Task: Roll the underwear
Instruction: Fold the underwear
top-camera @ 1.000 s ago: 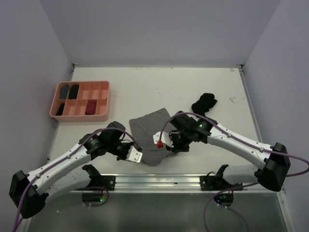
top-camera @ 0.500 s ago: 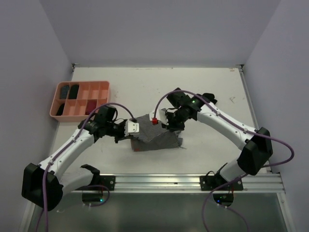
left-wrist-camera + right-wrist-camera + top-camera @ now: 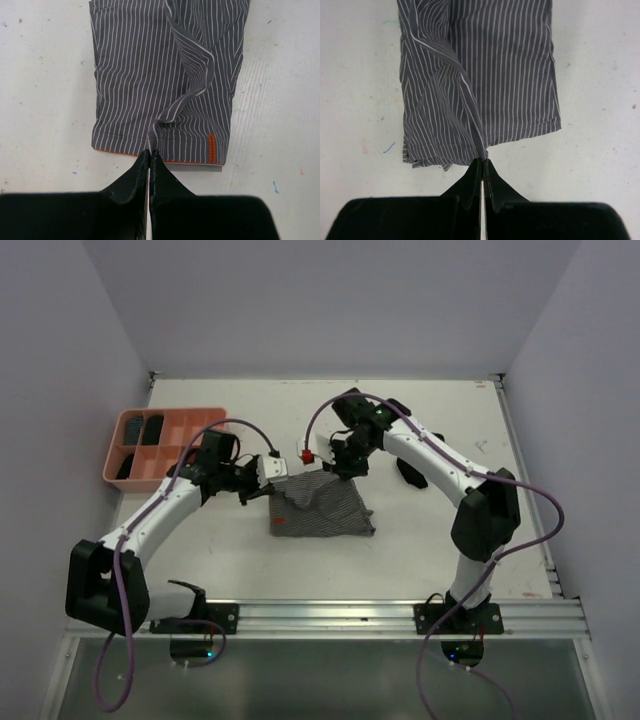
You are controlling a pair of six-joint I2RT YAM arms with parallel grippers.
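Observation:
The grey-and-white striped underwear (image 3: 322,510) lies folded on the white table, with its orange-edged waistband and orange label facing the left wrist camera. My left gripper (image 3: 150,152) is shut on that waistband edge (image 3: 125,150), which bunches up into a ridge. On the opposite edge, my right gripper (image 3: 483,161) is shut on a pinched fold of the same striped cloth (image 3: 505,75). Seen from above, the left gripper (image 3: 274,494) holds the garment partway along its left edge and the right gripper (image 3: 335,472) partway along its right edge. The black underwear (image 3: 408,473) lies to the right, partly behind the right arm.
A salmon-pink compartment tray (image 3: 214,445) stands at the far left, with dark rolled items in some compartments. The side walls stand close at the left and right table edges. A metal rail (image 3: 330,616) runs along the near edge.
Both grippers moved from near the front edge toward the far side, pulling the striped cloth along by a raised ridge. The garment is now a folded, smaller patch.

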